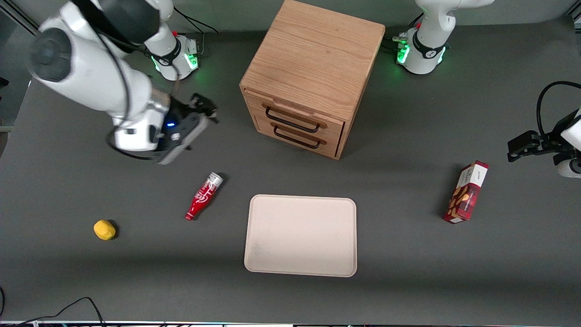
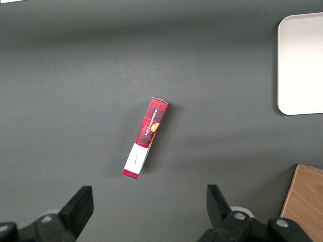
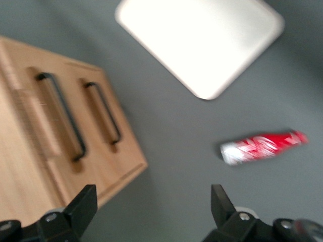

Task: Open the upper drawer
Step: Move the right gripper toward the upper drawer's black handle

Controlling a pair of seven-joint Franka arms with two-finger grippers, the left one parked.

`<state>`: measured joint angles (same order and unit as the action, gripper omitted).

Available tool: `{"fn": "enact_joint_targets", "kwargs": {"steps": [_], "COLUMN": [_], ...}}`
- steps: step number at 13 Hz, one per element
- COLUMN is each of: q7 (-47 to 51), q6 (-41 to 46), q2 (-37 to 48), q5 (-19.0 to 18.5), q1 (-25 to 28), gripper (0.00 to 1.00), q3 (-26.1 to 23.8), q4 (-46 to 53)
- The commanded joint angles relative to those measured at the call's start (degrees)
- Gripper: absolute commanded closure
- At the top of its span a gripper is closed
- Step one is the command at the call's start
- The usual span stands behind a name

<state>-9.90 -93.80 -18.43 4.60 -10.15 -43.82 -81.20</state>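
The wooden cabinet [image 1: 313, 68] stands mid-table with two drawers in its front. The upper drawer [image 1: 295, 114] is light oak with a thin black wire handle [image 1: 292, 121] and looks shut; it also shows in the right wrist view [image 3: 54, 118]. The matching bottom drawer [image 1: 297, 136] sits below it. My right gripper [image 1: 208, 110] hovers above the table beside the cabinet, toward the working arm's end, apart from it. Its fingers are open and empty in the right wrist view [image 3: 151, 206].
A red bottle [image 1: 203, 196] lies on the table nearer the front camera than the gripper. A cream tray [image 1: 301, 235] lies in front of the cabinet. A yellow lump [image 1: 104, 230] and a red cookie box [image 1: 466, 192] lie toward opposite table ends.
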Motion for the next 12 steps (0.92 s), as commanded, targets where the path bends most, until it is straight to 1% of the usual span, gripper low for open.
{"fn": "enact_joint_targets", "kwargs": {"steps": [1,2,3,6,9,11,12], "q7": [-1.87,-1.44,-1.43,-2.49,-2.84,-3.19,-3.19], "q6": [-1.20,-2.78,-4.53,-9.90,-16.05,-18.08,-18.44], "q2": [-8.19,-9.94,-11.70,-16.01,-16.38,-16.47,-16.47], "q5": [-3.09,-5.72,-8.70,-14.43,-17.60,-18.92,-19.02], "q1": [4.51,6.79,8.55,11.46,11.73,11.73,11.73], "gripper": [0.00,0.00,0.00,0.00,0.00,0.00,0.00], "q3": [-4.42,-6.09,-6.54,-8.30,-8.39,-8.39,-8.39], "q4": [4.73,4.73,4.73,3.51,-1.58,-3.43,-4.14]}}
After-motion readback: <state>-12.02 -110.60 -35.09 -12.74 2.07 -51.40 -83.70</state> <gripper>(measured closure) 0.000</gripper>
